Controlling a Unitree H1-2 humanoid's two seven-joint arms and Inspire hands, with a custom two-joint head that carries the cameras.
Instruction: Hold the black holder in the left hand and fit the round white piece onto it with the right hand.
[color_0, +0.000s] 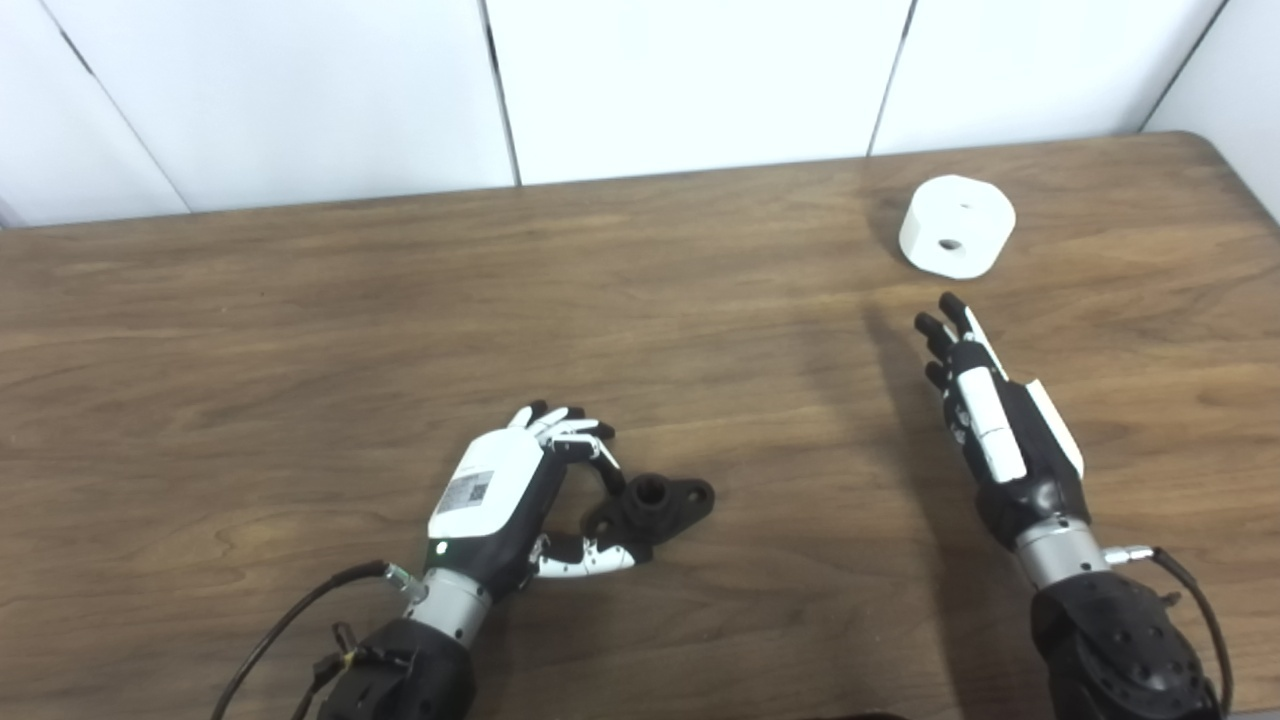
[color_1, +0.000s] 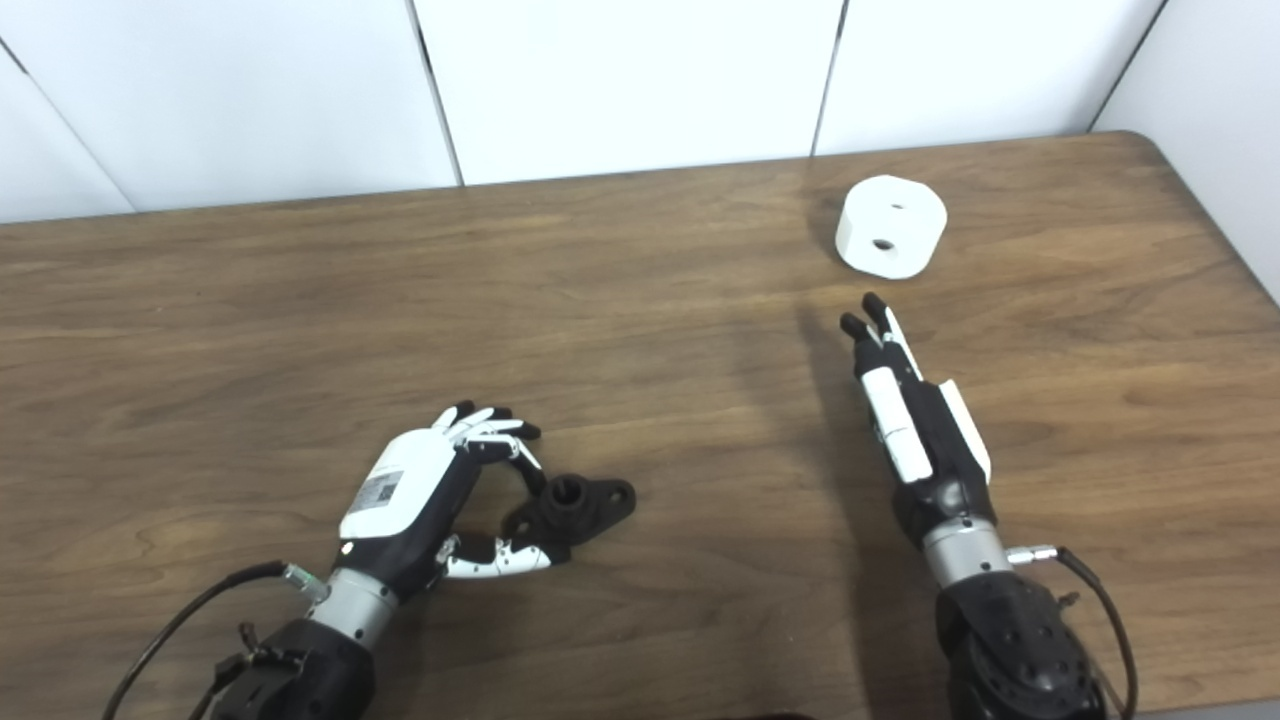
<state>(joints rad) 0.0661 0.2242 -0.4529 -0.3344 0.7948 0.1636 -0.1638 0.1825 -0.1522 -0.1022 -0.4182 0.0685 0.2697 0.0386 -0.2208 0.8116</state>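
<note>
Two hands work here: the left hand (color_0: 520, 490) curls around the black holder (color_0: 655, 508) lying on the table (color_0: 300, 330), while the right hand (color_0: 985, 420), released and fingers straight, points at the round white piece (color_0: 957, 225) beyond. That piece looks rigid, light and smooth; grasp its curved sides.

A brown wood-grain table (color_0: 300, 330) fills most of the view, its rounded far corner at about 2 o'clock. Behind its far edge, from 10 to 2 o'clock, stands a white panelled wall (color_0: 690, 80) divided by thin dark seams (color_0: 500, 95) running down toward the tabletop.
</note>
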